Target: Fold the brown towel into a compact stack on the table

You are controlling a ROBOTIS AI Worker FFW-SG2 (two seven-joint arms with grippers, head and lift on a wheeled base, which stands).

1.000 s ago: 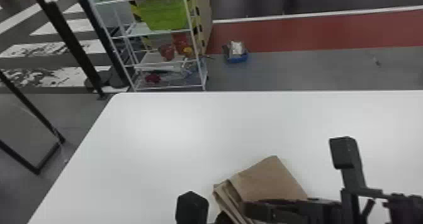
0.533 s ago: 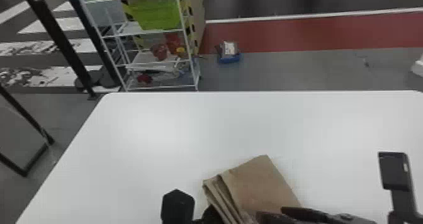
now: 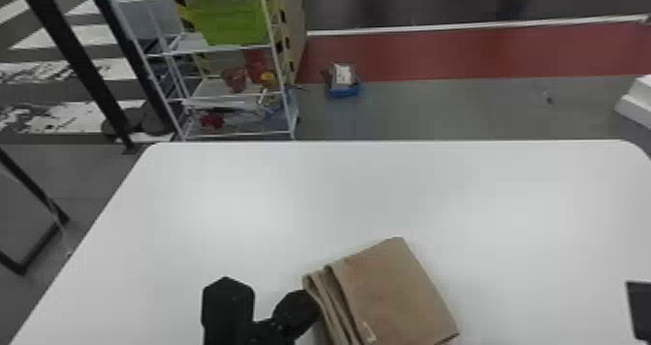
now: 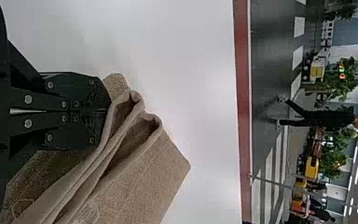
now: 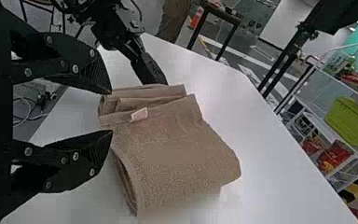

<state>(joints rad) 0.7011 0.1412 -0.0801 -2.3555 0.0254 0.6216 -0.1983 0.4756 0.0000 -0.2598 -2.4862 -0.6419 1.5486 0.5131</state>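
Towel: I find the towel (image 3: 392,290) on the table (image 3: 242,198), before the robot, folded into a thick, layered bundle.
Folding: I judge it largely done; the main folds look made.
Layers: Uneven at the robot's left side, edges stepped and gaping; I judge squaring and pressing down are left.
Left gripper: Fingers of the left gripper (image 4: 107,110) are pressed together at the layered side; I cannot tell whether cloth is between them.
Right gripper: Fingers of the right gripper (image 5: 111,112) stand spread beside the bundle, gripping nothing.
Label: A pale label (image 5: 139,115) shows near the layered edge; too small for me to make out.
Near end: Cut off by the head view's bottom edge.
Underside: Hidden; I cannot count the layers or confirm they lie flat.
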